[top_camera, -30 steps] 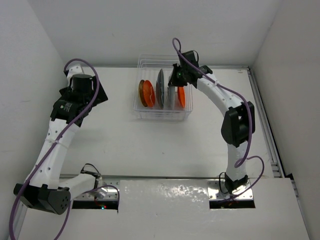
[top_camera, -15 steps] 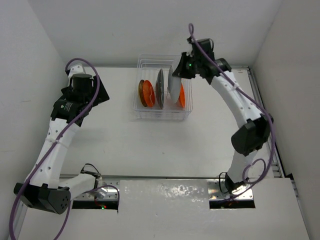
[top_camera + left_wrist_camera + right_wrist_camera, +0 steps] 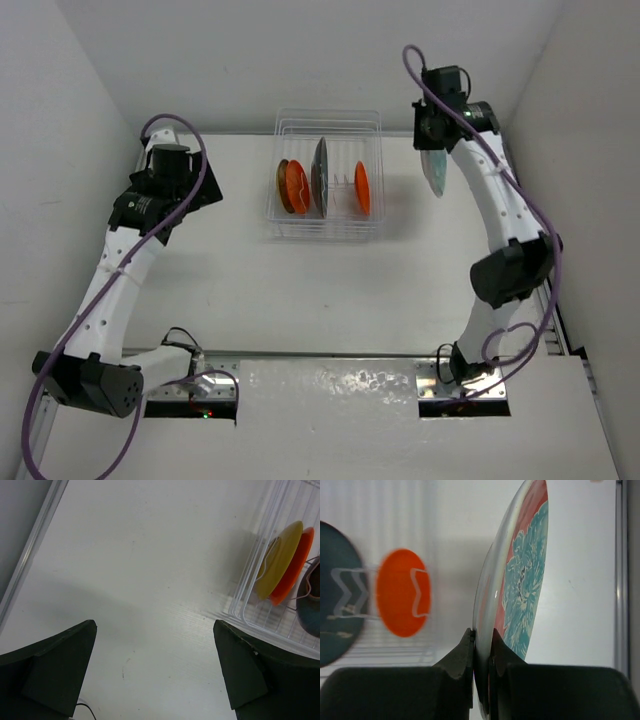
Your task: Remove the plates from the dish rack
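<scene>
Lighting's bright and even from overhead, so the white desk (image 3: 250, 290) nearly washes out and shadows are soft. In the right wrist view the orange plate (image 3: 395, 592) is smeared and blurry; the left wrist jaws are dark, unfocused blobs.

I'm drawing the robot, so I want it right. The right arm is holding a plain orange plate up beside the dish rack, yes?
Not quite. The right wrist view shows the right arm's fingers shut on the red plate with teal flowers, not a plain orange one. It is held up beside the dish rack, where a plain orange plate stands.
</scene>
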You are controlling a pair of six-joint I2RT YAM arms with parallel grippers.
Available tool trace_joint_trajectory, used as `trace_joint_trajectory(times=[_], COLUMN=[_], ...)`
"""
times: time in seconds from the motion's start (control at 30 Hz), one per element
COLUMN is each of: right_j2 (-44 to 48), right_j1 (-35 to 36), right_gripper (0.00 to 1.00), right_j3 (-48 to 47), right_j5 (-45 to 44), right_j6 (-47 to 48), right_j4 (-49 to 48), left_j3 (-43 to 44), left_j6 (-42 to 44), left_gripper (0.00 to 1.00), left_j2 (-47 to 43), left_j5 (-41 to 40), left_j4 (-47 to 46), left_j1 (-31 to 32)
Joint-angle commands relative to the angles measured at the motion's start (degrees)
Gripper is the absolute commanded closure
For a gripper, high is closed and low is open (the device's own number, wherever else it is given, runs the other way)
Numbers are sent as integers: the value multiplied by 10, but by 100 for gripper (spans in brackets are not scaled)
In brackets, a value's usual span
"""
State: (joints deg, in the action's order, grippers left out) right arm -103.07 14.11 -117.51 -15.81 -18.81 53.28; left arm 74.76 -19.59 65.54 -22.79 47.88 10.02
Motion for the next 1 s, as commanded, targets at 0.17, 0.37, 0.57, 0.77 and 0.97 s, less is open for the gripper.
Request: trace_joint_trajectory(times=[0.17, 0.37, 0.57, 0.77, 0.97], right_j2=[-97, -142, -166, -159, -101], right_j1=[4, 3, -5, -19, -19], right_gripper=[100, 100, 74, 40, 1], right_j3=[18, 73, 98, 156, 188], right_j5=[-115, -129, -129, -70, -1], right_j6=[123, 125, 109, 62, 14], right_j4=[-27, -47, -57, -77, -89], left_j3=[40, 49, 69, 96, 161], left_j6=[25, 28, 25, -3, -29], left_gripper=[0, 0, 0, 0, 0], left_j2=[20, 24, 30, 56, 128], left_j5=[34, 35, 50, 119, 126], left_j4=[5, 14, 20, -11, -57], left_j1=[3, 3, 3, 15, 98])
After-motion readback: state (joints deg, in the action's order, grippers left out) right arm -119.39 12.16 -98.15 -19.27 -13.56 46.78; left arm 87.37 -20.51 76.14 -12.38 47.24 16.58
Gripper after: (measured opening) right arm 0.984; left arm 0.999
